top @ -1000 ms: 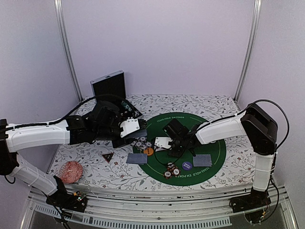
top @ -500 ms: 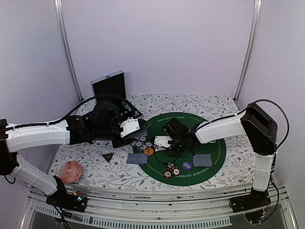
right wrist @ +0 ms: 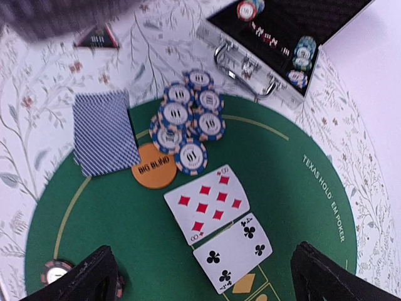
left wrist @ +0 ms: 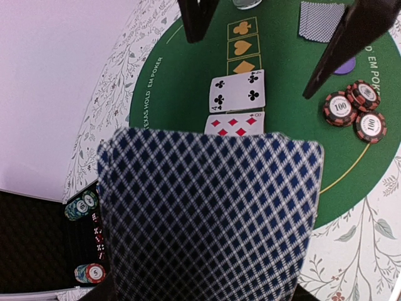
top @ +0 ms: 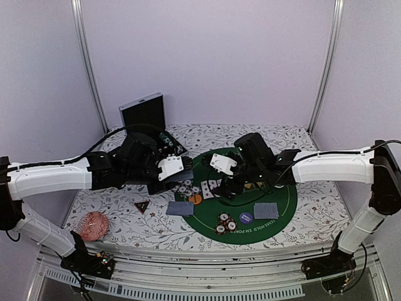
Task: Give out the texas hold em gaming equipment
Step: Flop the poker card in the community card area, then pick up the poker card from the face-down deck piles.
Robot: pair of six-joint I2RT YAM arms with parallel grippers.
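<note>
Right hand (top: 228,187) has risen, fingers wide (cards (right wrist: 205,204) below)

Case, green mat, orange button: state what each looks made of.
Case: likely aluminium, going by its silvery, shiny edge and handle. The black dimpled lining looks like foam.
Green mat: matte and glare-free with printed lettering, so probably felt or fabric.
Orange button: a smooth, flat, evenly coloured disc with printed black words, probably plastic.

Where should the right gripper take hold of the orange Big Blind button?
From above, probably, pinching the rim clear of the blue chips: the button lies flat, those chips crowd one edge, a face-down card lies close beside.
</note>
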